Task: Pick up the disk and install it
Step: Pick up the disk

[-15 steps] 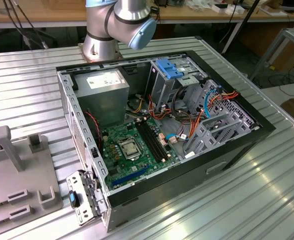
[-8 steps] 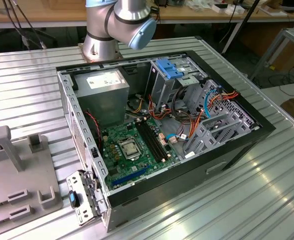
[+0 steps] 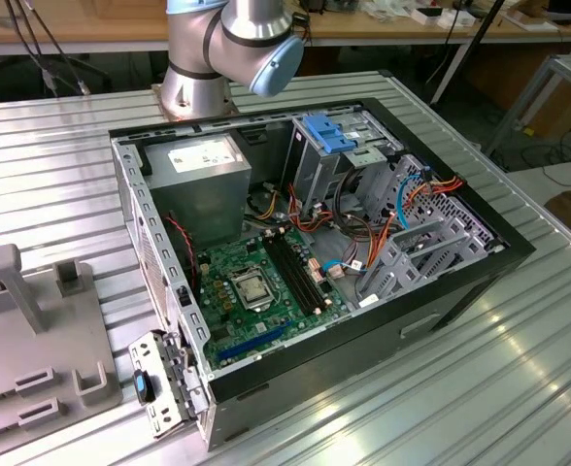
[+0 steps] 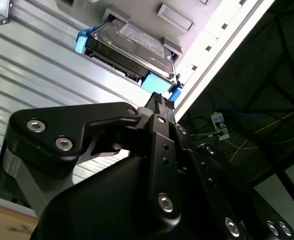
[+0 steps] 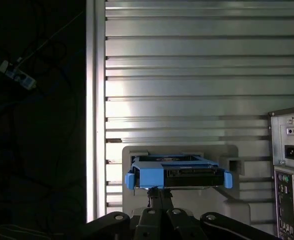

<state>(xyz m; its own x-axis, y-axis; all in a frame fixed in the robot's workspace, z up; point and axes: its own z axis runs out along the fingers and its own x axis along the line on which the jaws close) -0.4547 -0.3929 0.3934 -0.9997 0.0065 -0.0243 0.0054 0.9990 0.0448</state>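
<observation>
An open black desktop computer case lies on its side on the ribbed aluminium surface, its green motherboard facing up. The silver and light-blue robot arm rises at 12 o'clock from the case. A pale grey holder plate with raised blocks sits at about 8 o'clock from the case.

In both wrist views, the flat grey-metal disk in its bright blue plastic frame rests in the pale grey holder plate, well apart from the case's rear panel. The black gripper has its fingers drawn together. Whether it is clenched on the blue frame's near edge, merely touching it or clear of it cannot be told.
</observation>
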